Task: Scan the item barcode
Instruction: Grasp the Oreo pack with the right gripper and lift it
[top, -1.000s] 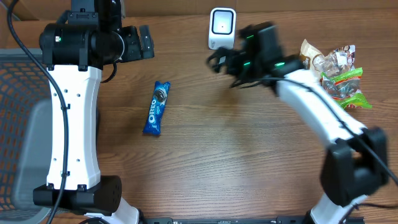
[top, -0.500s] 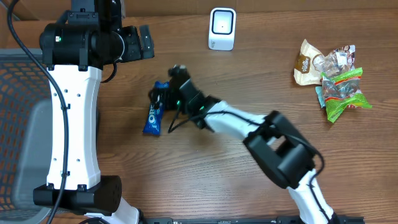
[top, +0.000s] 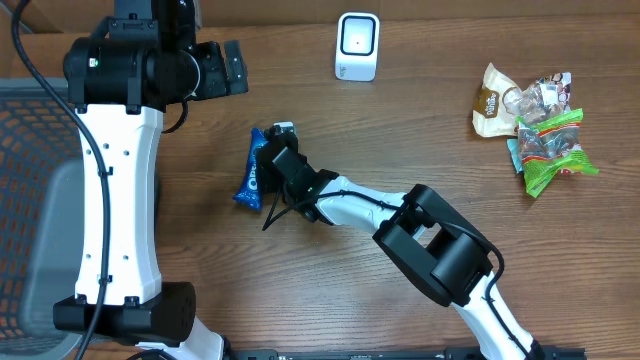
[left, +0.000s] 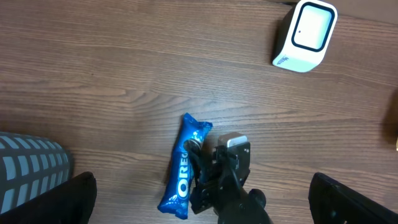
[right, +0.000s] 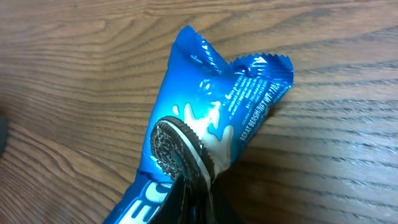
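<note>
Oreo pack (top: 248, 190) lies on the surface (top: 420, 130), at 7 o'clock from the scanner (top: 357, 46); my right tool (top: 268, 165) is pinched onto its wrapper, my left tool (top: 222, 66) gapes wide

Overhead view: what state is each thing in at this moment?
Right hand: shut on the blue foil Oreo packet.
Left hand: open, empty.
Oreo packet: pinched near its crimped end.
White box-shaped barcode scanner: upright, untouched.
Pile of crinkly snack packets: lying untouched.
</note>
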